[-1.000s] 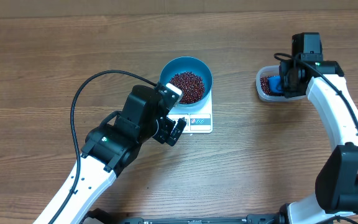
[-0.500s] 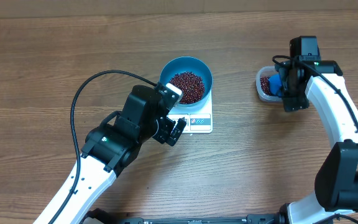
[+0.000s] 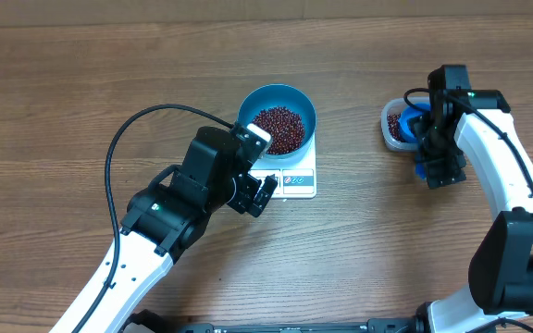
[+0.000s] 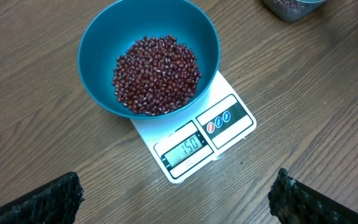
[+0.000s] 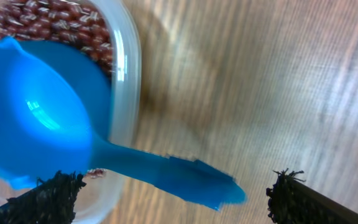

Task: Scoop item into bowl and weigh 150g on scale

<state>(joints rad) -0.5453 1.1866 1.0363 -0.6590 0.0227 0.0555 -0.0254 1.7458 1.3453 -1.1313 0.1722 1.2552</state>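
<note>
Beans [image 4: 157, 74], dark red-brown and heaped in a loose mound, are weighed on a wooden table [image 3: 63, 92] worked by two robot arms. Nearest the robot's base, the left gripper [image 3: 263, 192] hangs just short of the scale [image 4: 241, 124] with its jaws spread wide and nothing between them, a black cable [image 3: 109, 157] looping off the arm behind it. The white scale lies flat beyond the fingertips, its display [image 4: 185, 148] facing the gripper and reading 150, with round buttons beside it. On the scale's far part stands the deep blue bowl [image 4: 98, 68], upright, the beans covering its bottom and leaving the upper wall bare. Well apart to the right, the right gripper [image 3: 438, 166] hovers over the bare table just beside a clear plastic tub [image 3: 391, 139], its jaws wide apart and clamped on nothing. A small blue scoop [image 5: 42, 112] rests with its cup inside the tub, on more of the beans, its handle sticking out over the rim and ending in the gap between the parted fingers; whether it touches either finger cannot be told from the wrist view.
</note>
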